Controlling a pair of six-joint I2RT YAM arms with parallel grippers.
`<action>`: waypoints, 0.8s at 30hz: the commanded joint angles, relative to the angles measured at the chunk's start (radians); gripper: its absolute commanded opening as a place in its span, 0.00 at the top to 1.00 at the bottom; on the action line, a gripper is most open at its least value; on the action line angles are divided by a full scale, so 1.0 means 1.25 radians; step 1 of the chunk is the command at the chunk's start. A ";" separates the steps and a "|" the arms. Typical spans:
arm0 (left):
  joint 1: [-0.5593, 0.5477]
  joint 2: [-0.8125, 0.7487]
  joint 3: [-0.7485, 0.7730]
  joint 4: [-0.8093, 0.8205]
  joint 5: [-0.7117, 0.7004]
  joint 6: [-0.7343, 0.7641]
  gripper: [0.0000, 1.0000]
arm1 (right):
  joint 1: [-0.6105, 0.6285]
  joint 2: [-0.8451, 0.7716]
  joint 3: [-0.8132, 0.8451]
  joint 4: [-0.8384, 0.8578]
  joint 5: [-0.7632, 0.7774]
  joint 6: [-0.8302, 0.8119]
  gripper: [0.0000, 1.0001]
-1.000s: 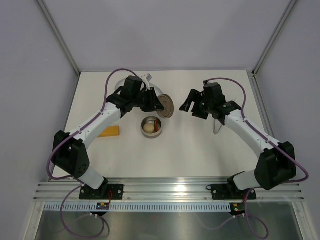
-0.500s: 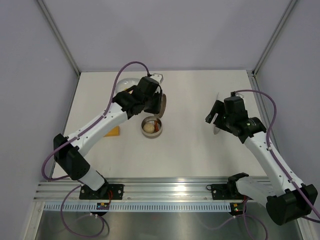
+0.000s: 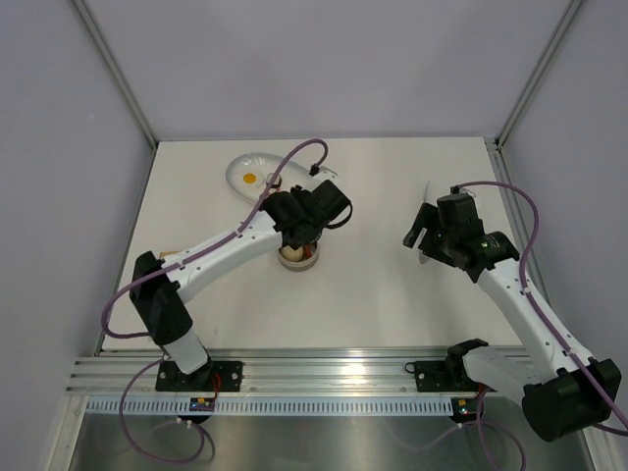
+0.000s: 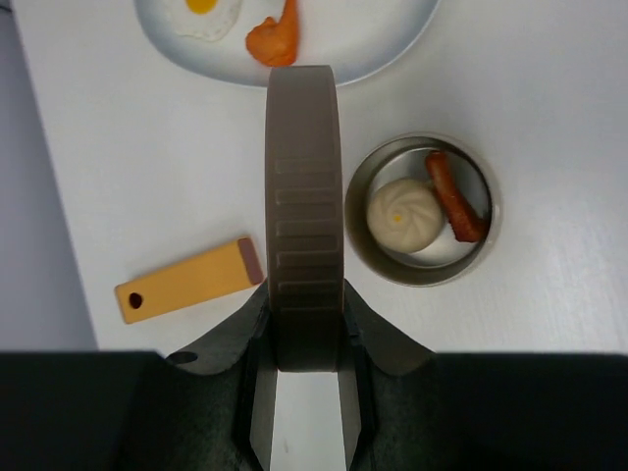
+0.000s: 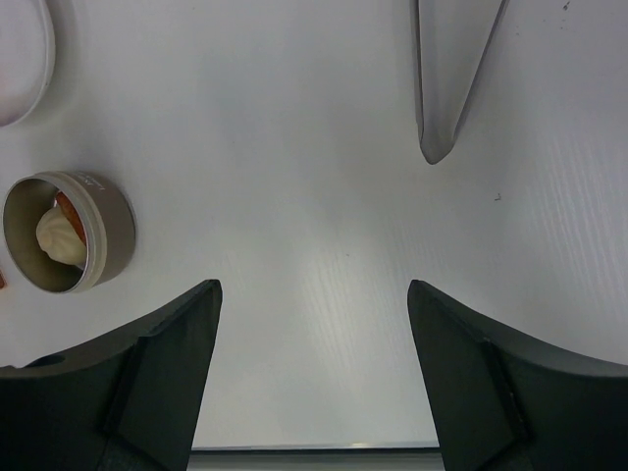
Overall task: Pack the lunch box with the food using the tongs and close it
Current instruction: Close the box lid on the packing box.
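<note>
The pale counter [image 3: 392, 304] carries everything, with the two arms reaching in from its near edge. The left arm [image 3: 221, 253] stretches toward the middle, while the right arm [image 3: 520, 294] hangs back by the right edge, seemingly to stay clear. Near the far edge, left of centre, sits the white oval plate [image 4: 392, 49]. Just nearer than it stands the lunch box [image 4: 422, 275], uncovered. The left tool [image 4: 304, 304] is clamped on the lid [image 4: 304, 177], held edge-on in the air, well above the height of the tin and not touching it. I'd guess it is carried edge-on because that is the only way two fingers can pinch a flat disc, so it must be tipped flat before it can seat. The right tool [image 5: 312, 289] gapes wide, holding nothing, and the tongs [image 5: 430, 147] lie loose on the counter just ahead of it. Inside the tin are the beige bun [image 4: 405, 214] and the sausage [image 4: 454, 196]. The fried egg [image 4: 201, 15] and the orange chunk [image 4: 277, 37] are on the plate, unpacked, so closing looks premature. A flat yellow slab [image 4: 186, 285] lies toward the left edge.
</note>
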 commanded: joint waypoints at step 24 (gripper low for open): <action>-0.126 0.272 0.046 -0.084 -0.304 -0.045 0.96 | -0.002 -0.007 -0.025 0.021 0.000 0.008 0.16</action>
